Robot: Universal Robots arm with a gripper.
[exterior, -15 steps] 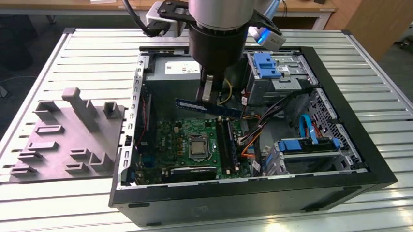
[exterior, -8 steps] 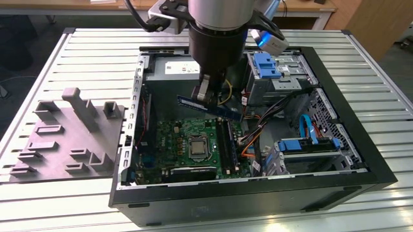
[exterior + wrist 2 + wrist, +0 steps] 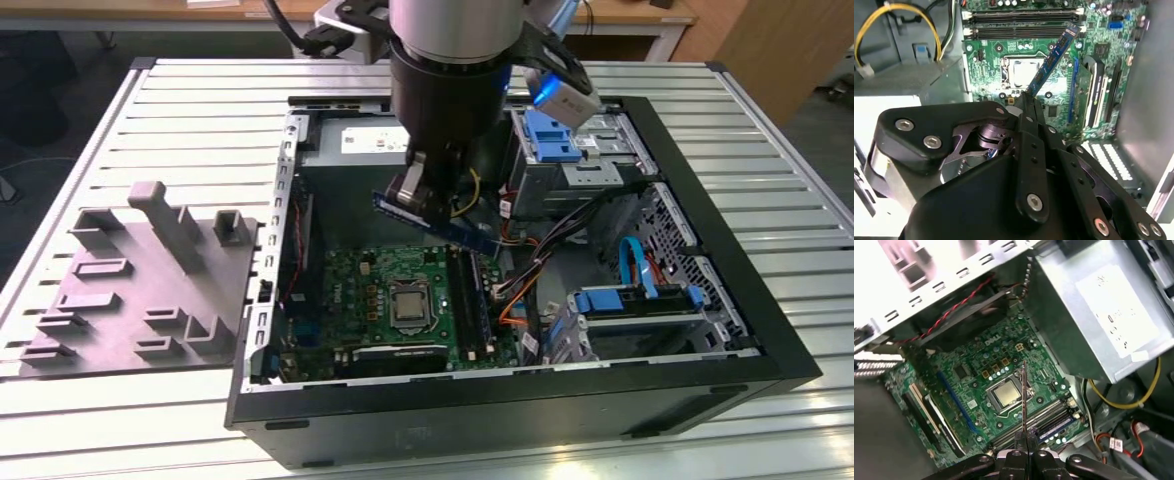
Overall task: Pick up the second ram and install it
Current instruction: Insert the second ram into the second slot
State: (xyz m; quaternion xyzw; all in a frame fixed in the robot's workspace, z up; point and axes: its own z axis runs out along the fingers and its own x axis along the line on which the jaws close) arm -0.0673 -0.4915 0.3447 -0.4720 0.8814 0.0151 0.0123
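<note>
1. Gripper [image 3: 424, 205] is clamped narrow on the memory stick [image 3: 447, 228], pinching it near its middle.
2. Stick is tilted, in the air above the motherboard [image 3: 380, 290], inside the open computer case [image 3: 747, 300]. Not seated.
3. Black slots [image 3: 1024, 22] run along the board's edge beside the processor socket [image 3: 1021, 67]. One possibly already filled, hard to tell.
4. Case lies on the slatted tabletop [image 3: 801, 200]; grey fixture [image 3: 147, 280] is by the tabletop's edge at the exterior view's left.
</note>
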